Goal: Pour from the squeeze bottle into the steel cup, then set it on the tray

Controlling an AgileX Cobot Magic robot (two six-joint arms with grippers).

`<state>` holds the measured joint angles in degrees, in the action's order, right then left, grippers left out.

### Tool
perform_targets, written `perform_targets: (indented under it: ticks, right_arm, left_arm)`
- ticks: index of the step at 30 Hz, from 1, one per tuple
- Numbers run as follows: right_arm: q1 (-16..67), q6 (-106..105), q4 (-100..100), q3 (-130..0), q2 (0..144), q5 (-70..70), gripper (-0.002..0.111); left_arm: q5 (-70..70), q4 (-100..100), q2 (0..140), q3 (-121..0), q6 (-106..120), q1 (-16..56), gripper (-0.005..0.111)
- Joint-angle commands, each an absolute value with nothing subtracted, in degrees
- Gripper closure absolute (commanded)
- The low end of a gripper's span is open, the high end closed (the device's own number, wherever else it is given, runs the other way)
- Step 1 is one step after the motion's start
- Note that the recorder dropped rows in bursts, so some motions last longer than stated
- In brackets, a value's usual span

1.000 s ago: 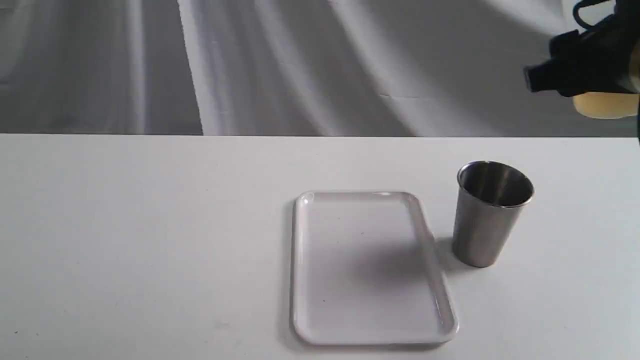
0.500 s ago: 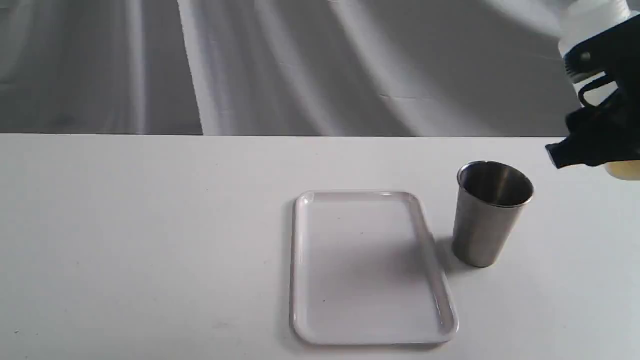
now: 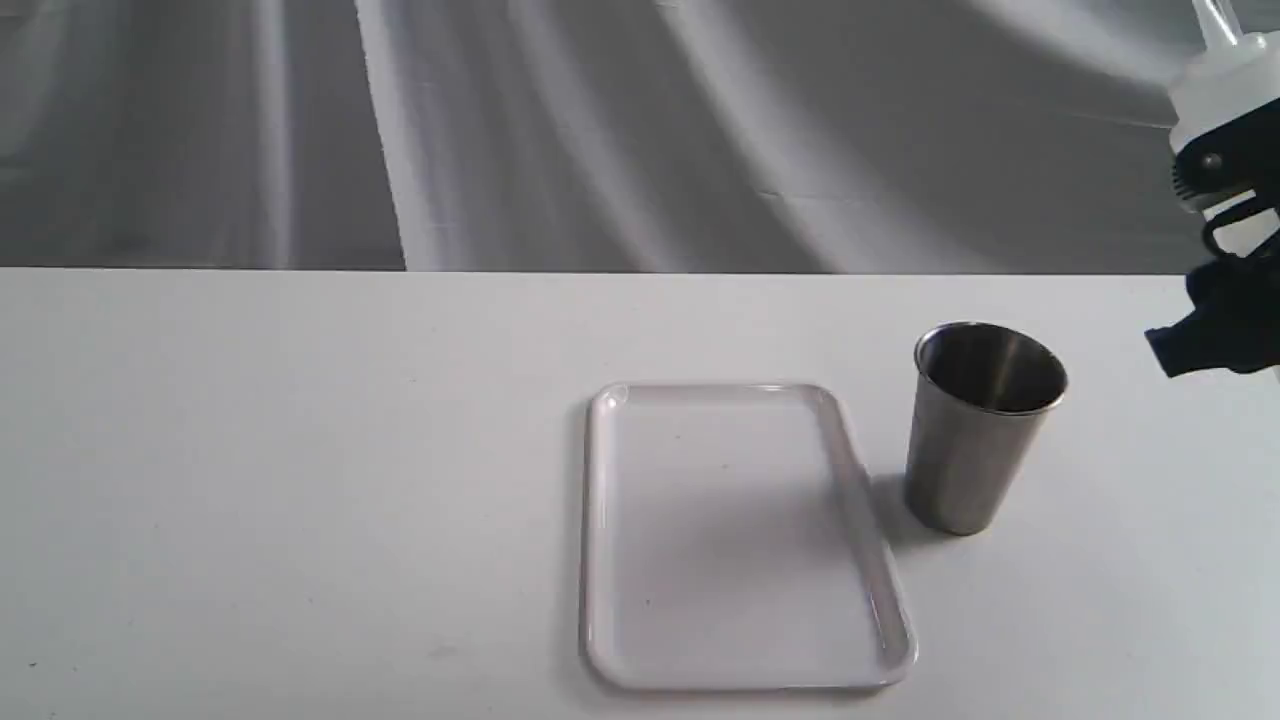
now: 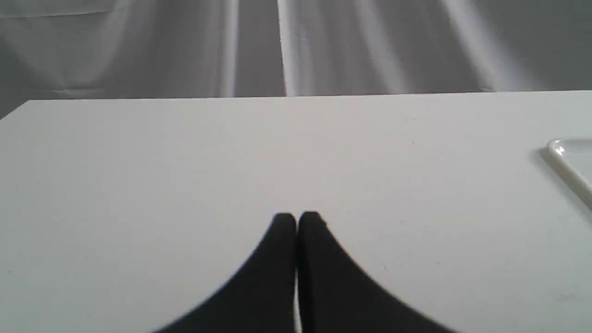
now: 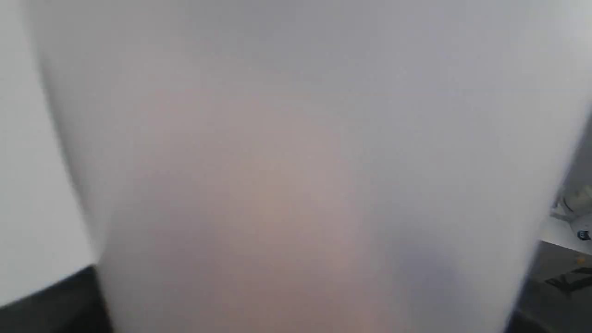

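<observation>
Shifted rightward and lower since a second ago, exterior: squeeze bottle (image 3: 1215,90) upright, clamped in right pincer (image 3: 1235,240), apart from steel cup (image 3: 985,425) beside tray (image 3: 600,540) on counter (image 3: 300,450); pour seemingly still ahead. Left wrist: left pincer (image 4: 296,222) closed, empty. Right wrist: blurred bottle wall (image 5: 300,162) filling view.

Whitish squeeze bottle (image 3: 1213,95), upright with nozzle up, hangs aloft at the scene's right edge; steel cup (image 3: 975,445) stands upright just right of the flat white tray (image 3: 740,540).
</observation>
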<state>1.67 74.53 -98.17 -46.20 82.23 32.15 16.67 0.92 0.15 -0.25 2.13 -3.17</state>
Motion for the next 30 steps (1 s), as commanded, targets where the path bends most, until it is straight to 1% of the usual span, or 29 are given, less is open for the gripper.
perform_targets:
  ticks: [1,14,22,30]
  right_arm:
    - [1.16,74.58,-99.78,-46.07,81.55,35.40,0.108]
    - [-0.85,74.58,-99.95,-45.96,81.55,33.73,0.108]
    - [-2.19,73.93,-99.95,-42.14,81.55,33.82,0.108]
    - [-2.19,63.80,-99.95,-41.79,83.77,33.82,0.108]
  left_arm:
    - [16.14,0.96,0.00,0.00,1.97,-2.71,0.107]
    - [16.14,0.96,0.00,0.00,2.11,-2.71,0.107]
    - [16.14,0.96,0.00,0.00,2.00,-2.71,0.107]
    - [16.14,0.96,0.00,0.00,2.00,-2.71,0.107]
